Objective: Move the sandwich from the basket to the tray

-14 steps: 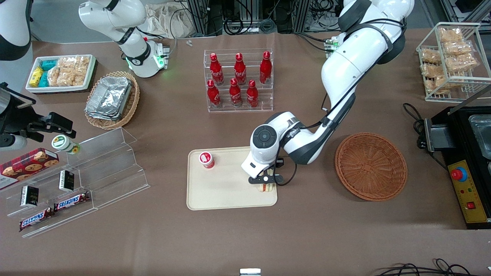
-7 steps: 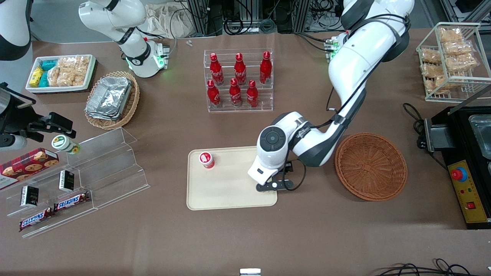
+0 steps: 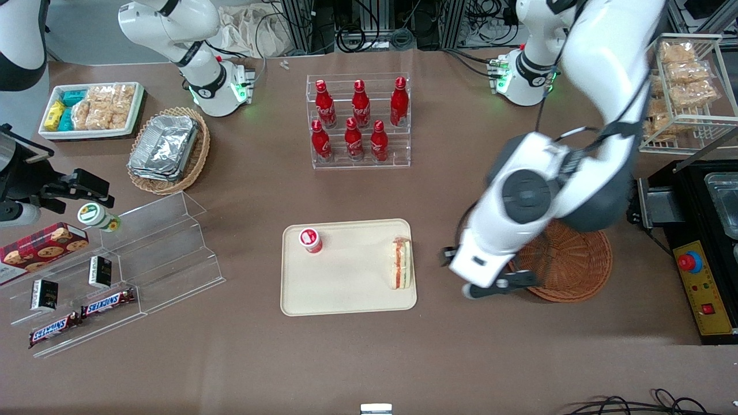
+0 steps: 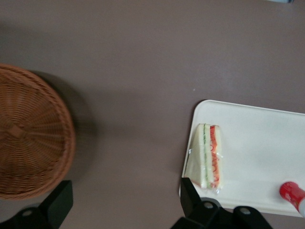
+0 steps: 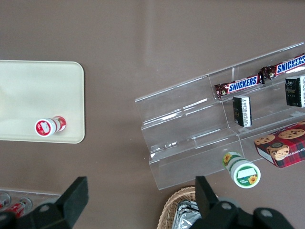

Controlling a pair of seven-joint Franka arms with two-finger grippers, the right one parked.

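The sandwich [image 3: 401, 263] [image 4: 208, 155] lies on its side on the cream tray [image 3: 346, 288] [image 4: 267, 138] [image 5: 28, 86], at the tray's edge nearest the basket, with nothing gripping it. The round reddish-brown wicker basket [image 3: 568, 259] [image 4: 28, 138] has nothing in the part that shows; my arm covers some of it in the front view. My gripper [image 3: 500, 283] [image 4: 125, 200] hangs open and high above the bare table between tray and basket, its fingers [image 4: 190, 191] wide apart with nothing between them.
A small red-capped bottle [image 3: 310, 240] [image 4: 293, 193] [image 5: 47, 126] stands on the tray. A rack of red bottles [image 3: 360, 121], a tan basket of foil containers [image 3: 170, 150], a clear stepped shelf [image 3: 155, 259], a wire snack basket [image 3: 680, 86] and a black machine [image 3: 709, 230] ring the work area.
My gripper was low over the sandwich at the tray's edge; it has let go, risen and swung toward the basket. The sandwich now lies uncovered on the tray.
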